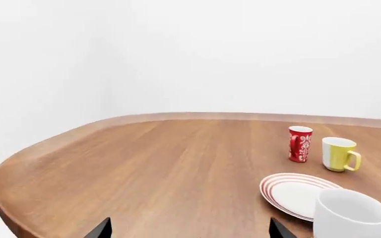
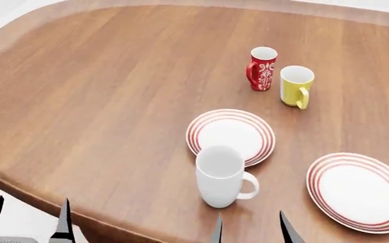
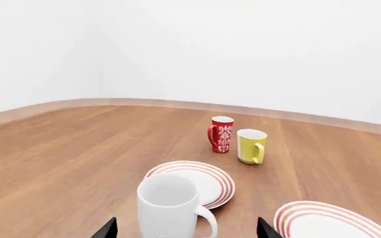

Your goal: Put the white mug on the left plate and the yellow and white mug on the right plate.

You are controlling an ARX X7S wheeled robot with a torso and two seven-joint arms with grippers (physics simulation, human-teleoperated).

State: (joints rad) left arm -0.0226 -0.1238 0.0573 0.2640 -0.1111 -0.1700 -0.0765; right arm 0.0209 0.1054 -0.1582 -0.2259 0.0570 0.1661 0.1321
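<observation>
The white mug (image 2: 220,175) stands upright on the table just in front of the left plate (image 2: 230,135), handle to the right; it also shows in the right wrist view (image 3: 169,206) and the left wrist view (image 1: 352,215). The yellow and white mug (image 2: 297,85) stands farther back, beside a red mug. The right plate (image 2: 359,190) lies at the right. My right gripper (image 2: 250,230) is open and empty, just short of the white mug, jaws wide. My left gripper (image 2: 27,217) is open and empty at the table's near left edge.
A red mug with white pattern (image 2: 262,68) stands just left of the yellow mug. The wooden table (image 2: 100,101) has a raised rounded rim; its near edge curves past my left gripper. A white wall stands behind the table.
</observation>
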